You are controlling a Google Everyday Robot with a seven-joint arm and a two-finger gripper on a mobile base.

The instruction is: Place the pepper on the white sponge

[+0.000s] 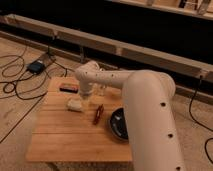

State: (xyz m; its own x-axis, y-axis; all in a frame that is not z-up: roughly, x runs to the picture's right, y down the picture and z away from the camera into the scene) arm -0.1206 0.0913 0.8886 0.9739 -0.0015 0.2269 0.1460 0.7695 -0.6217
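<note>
The slim dark red pepper [98,114] lies on the wooden desk [60,142] near the cream-white rectangular sponge [74,104], so the gripper [86,100], at the sponge's edge with jaws whose state I cannot tell, should straddle the pepper's narrow width.

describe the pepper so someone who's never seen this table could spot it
On the wooden table, find the dark round bowl by the robot's big white arm. The pepper lies just left of it, right of the white sponge and the gripper that hangs beside the sponge. It is the only slim, dark red piece; the bowl is round, the sponge pale and blocky.
</note>
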